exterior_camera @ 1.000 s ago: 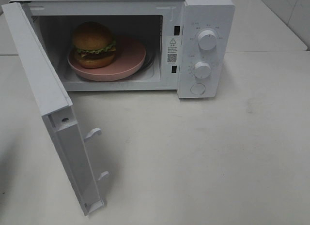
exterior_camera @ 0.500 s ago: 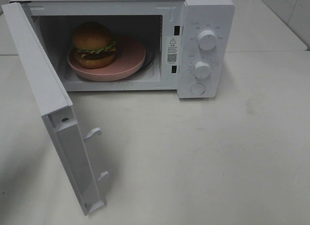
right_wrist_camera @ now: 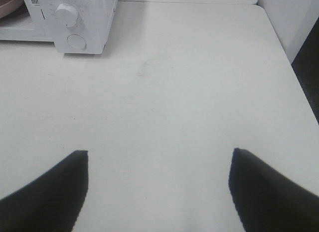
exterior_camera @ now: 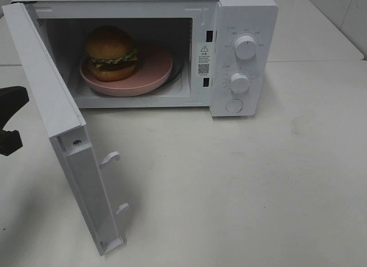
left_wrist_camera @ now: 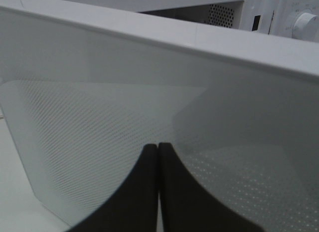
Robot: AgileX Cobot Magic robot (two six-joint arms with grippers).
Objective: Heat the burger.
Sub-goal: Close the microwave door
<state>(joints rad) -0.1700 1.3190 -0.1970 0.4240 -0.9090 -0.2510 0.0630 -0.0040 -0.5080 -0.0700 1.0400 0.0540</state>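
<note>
- Left pincer (left_wrist_camera: 158,146), wrist view: two fingers (left_wrist_camera: 139,197), solid black, dull finish.
- Finger shape, left: straight inner edges; outer edges sweep away in a smooth concave curve, narrow at the rounded tips and broad toward the base.
- Right pincer (right_wrist_camera: 158,152), wrist view: two fingers (right_wrist_camera: 52,197), same dull black.
- Finger shape, right: wedge-like, with near-straight inner edges, sloping outer edges and softly rounded tips.
- Left arm (exterior_camera: 11,100), high view: only a cropped piece shows, black, two blunt lobes, one above the other. Which part of the arm this is: cannot tell.
- Surface detail on all black parts is too dark to resolve.
</note>
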